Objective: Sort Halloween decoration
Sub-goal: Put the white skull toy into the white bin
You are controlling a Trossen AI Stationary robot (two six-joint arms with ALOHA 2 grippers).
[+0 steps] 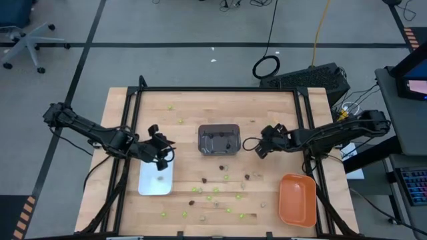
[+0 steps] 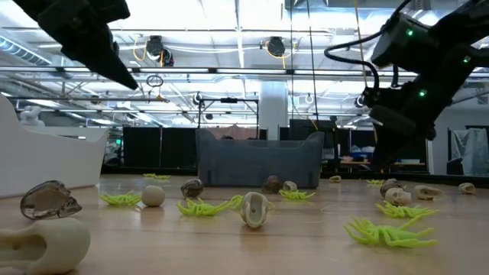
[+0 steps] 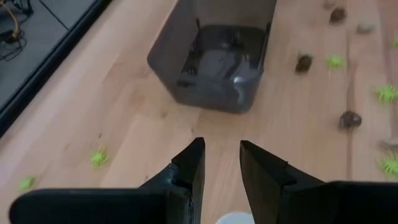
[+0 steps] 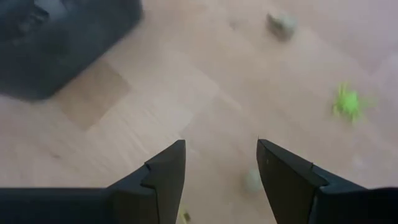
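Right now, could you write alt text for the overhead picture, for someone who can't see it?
Seen from above, two dark robot arms reach over a wooden table: the left hand open above a white tray, the right hand open beside a dark grey tray. Tiny green, dark and tan trinkets lie scattered near the front, with an orange tray at the right.

Left tool (image 1: pixel 162 152) jaws apart, empty; right tool (image 1: pixel 259 145) jaws wide, empty.
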